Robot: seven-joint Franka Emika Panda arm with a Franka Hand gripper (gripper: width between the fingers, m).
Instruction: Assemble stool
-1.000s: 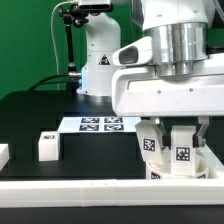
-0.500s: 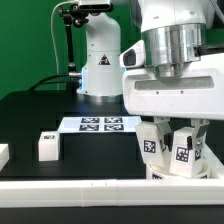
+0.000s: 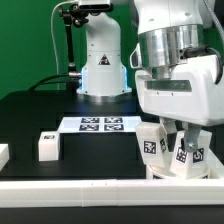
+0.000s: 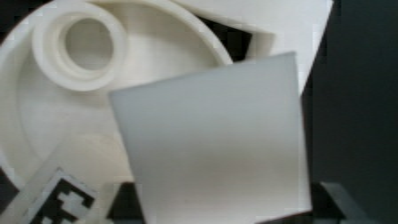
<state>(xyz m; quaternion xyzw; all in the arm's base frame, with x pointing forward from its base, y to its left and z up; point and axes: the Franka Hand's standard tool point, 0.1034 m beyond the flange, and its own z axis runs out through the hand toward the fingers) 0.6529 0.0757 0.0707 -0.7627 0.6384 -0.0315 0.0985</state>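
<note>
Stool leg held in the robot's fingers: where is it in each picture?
Exterior view: leg low at the exterior view's far right, tag showing.
Wrist view: leg fills the middle, a pale blurred slab.
Shared landmark: the round seat, right beside the leg.

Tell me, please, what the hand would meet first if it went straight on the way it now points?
Most likely the round seat: the hand, shut on a leg, points down at it, so the leg's end would touch first. The gap is unclear.
</note>
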